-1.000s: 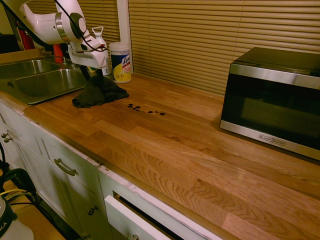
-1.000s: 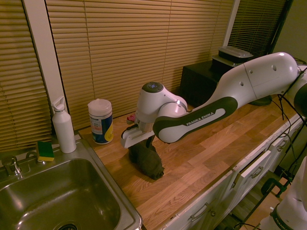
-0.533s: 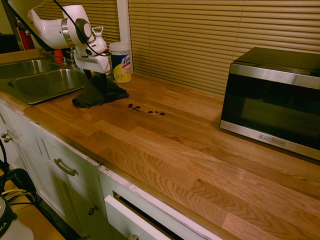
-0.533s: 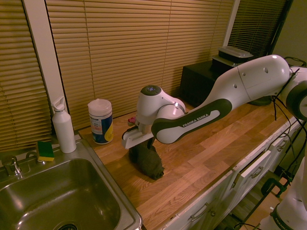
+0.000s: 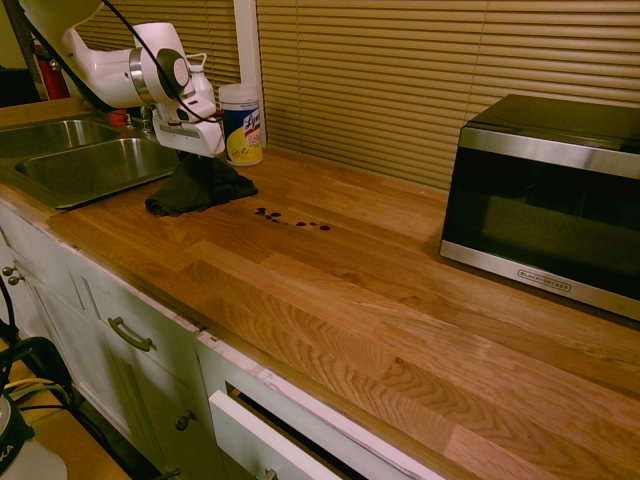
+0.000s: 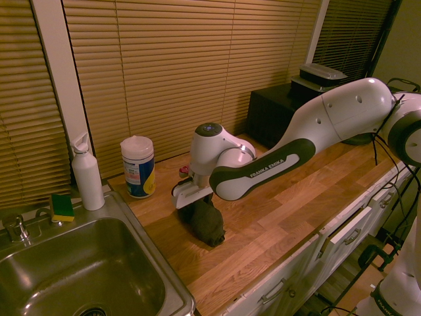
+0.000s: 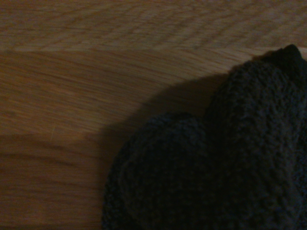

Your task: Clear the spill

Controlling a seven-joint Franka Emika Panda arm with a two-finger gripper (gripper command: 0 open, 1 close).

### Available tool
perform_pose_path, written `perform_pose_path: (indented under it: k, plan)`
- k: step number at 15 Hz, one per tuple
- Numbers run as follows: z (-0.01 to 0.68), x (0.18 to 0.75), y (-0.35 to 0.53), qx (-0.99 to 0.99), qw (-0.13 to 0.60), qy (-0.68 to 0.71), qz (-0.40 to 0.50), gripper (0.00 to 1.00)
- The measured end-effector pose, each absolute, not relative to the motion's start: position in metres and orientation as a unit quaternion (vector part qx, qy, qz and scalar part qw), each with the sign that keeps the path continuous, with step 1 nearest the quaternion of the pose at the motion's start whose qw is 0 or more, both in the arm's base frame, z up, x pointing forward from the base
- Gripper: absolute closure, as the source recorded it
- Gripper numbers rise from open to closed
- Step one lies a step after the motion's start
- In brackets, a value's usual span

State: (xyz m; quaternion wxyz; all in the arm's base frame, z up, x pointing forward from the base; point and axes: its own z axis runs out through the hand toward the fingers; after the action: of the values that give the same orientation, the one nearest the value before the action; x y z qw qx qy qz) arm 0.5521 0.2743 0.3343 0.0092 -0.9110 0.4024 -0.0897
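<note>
On the wooden countertop [image 5: 330, 290], between the dark cloth and the microwave, you have the spill [image 5: 290, 219], a short, uneven row of small dark droplets and blotches, nearer to the cloth than to the microwave. Just beside it, on the sink side, your dark cloth [image 5: 195, 186] lies bunched up on the wood, its middle raised beneath the arm. Right above that raised part you have the gripper [image 5: 203, 156], pointing down into the cloth, well down at the fabric and off to one side of the droplets. You can't tell from these views whether its fingers are spread or clenched on the fabric, since the cloth and the hand hide their tips. Close up, the wrist view shows you the cloth's coarse, nubby weave in rounded folds, with bare wood grain next to it. Behind the cloth, toward the blinds [image 5: 400, 80], you'll find the wipes canister [image 5: 241, 125], upright with its white lid on, and past it the white bottle [image 6: 87, 174] standing by the sink [image 6: 85, 263]. Near that bottle, your green and yellow sponge [image 6: 62, 208] sits at the sink's back edge, close to the faucet [image 6: 18, 228]. Farther off, on the other side of the spill, the microwave [image 5: 550, 200] stands on the counter with its door closed. Below the countertop, you have one drawer [image 5: 265, 440] pulled partly out.
</note>
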Motion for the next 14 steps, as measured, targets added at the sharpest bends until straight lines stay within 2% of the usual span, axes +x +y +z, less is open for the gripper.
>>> perform_pose_path:
  k: [14]
  plan:
    - [0.333,0.577,0.198,-0.918,-0.019,0.385,-0.092,1.0]
